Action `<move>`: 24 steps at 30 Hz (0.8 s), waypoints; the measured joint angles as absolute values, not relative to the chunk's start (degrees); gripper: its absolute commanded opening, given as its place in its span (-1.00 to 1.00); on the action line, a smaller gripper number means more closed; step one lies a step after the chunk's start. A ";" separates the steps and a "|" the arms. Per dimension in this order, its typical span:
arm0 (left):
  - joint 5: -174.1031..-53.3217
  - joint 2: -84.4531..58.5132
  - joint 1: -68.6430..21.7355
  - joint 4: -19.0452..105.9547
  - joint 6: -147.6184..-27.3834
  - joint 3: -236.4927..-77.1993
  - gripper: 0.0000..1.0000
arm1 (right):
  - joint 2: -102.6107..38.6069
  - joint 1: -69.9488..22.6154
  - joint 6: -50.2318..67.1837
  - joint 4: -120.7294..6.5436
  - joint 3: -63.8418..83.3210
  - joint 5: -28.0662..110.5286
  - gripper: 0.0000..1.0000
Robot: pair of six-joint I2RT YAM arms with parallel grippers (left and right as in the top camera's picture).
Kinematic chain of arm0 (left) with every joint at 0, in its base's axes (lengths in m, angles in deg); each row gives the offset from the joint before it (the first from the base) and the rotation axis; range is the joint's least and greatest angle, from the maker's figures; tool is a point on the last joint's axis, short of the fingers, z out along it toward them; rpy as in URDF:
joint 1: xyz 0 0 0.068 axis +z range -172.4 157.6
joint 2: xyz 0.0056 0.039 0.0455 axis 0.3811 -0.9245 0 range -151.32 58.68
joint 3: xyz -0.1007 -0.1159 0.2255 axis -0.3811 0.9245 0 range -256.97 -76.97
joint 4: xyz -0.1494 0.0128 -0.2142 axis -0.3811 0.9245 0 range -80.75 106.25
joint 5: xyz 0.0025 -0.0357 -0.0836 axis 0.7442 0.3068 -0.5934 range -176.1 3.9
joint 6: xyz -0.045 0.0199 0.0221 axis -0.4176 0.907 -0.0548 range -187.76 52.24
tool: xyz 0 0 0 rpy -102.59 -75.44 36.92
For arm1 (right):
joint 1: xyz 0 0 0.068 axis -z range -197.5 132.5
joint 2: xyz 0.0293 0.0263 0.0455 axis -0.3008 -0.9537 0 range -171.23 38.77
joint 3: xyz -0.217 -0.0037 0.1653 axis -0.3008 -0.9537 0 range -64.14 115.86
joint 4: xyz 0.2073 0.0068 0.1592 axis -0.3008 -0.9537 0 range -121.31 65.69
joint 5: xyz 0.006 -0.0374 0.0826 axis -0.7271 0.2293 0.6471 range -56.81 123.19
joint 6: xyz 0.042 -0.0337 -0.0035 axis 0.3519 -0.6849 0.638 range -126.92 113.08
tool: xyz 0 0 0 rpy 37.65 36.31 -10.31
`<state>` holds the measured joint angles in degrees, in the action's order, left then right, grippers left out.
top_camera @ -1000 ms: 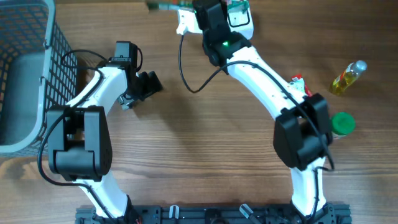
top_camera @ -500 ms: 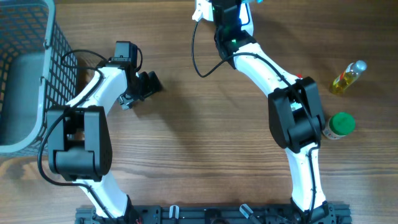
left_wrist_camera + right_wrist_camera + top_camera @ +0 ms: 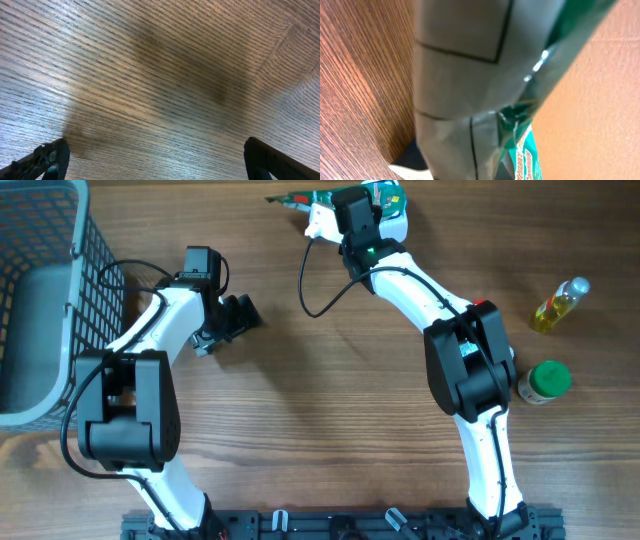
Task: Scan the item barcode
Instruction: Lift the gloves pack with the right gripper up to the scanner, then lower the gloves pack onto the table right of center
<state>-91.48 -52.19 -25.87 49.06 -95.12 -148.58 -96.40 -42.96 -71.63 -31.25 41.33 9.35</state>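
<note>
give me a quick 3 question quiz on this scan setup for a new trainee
1. True or false: the left gripper is holding an item.
2. What is the right gripper shut on? A) a green packet B) a red mug C) a banana
3. What stands at the left edge of the table in the overhead view?

Key
1. False: its jaws are wide open over bare wood.
2. A: the green packet, held at the far edge of the table.
3. The wire basket.
</note>
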 measured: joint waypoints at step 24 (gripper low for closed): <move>-91.48 -52.19 -25.87 49.13 -95.12 -148.61 1.00 | -63.79 -45.82 -32.81 -87.05 42.95 24.70 -0.91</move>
